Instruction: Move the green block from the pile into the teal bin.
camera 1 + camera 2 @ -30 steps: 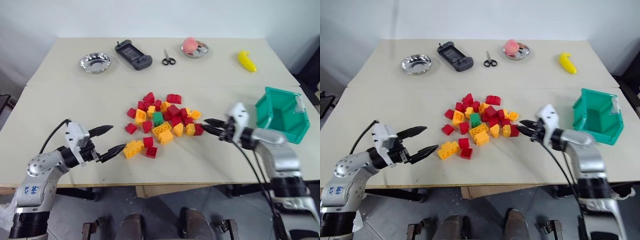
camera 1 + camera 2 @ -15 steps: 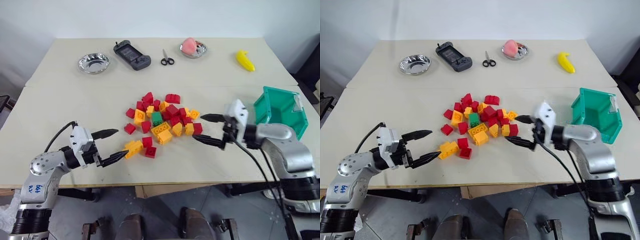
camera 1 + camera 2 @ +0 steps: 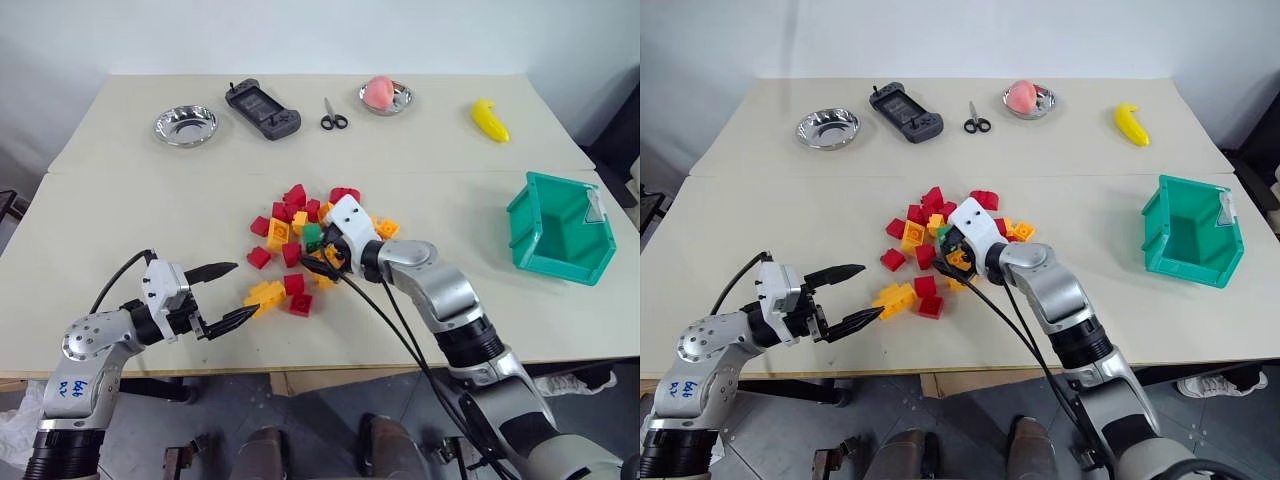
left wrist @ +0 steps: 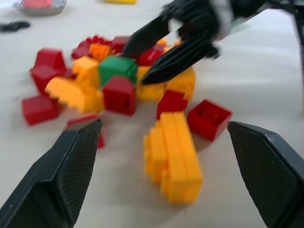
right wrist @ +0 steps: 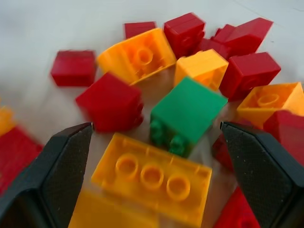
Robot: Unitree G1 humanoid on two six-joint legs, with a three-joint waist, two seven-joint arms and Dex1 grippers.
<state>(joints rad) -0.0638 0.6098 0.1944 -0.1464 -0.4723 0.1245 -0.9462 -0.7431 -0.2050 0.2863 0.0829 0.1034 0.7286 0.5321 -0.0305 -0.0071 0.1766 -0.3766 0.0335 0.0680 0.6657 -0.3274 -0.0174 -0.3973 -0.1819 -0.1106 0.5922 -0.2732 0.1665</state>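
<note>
Right claw over the pile, green block between its open fingers.

On the left, the left claw (image 3: 224, 294) hangs spread wide and empty just above the bench (image 3: 120, 220), its tips just short of a yellow brick (image 3: 265, 294) at the pile's (image 3: 300, 225) near edge. In the head views the right claw (image 3: 952, 250) and its white wrist cover part of the heap, so the green block (image 5: 187, 114) shows there only as a sliver; the right wrist view shows it on its side among red and yellow bricks, studs facing the camera, between the widely parted fingers, neither touching it. A second ago this claw was nearly closed at the pile's right edge, beside the bin (image 3: 560, 240); it has since opened and swung left over the heap. The bin stands well apart to the right.
</note>
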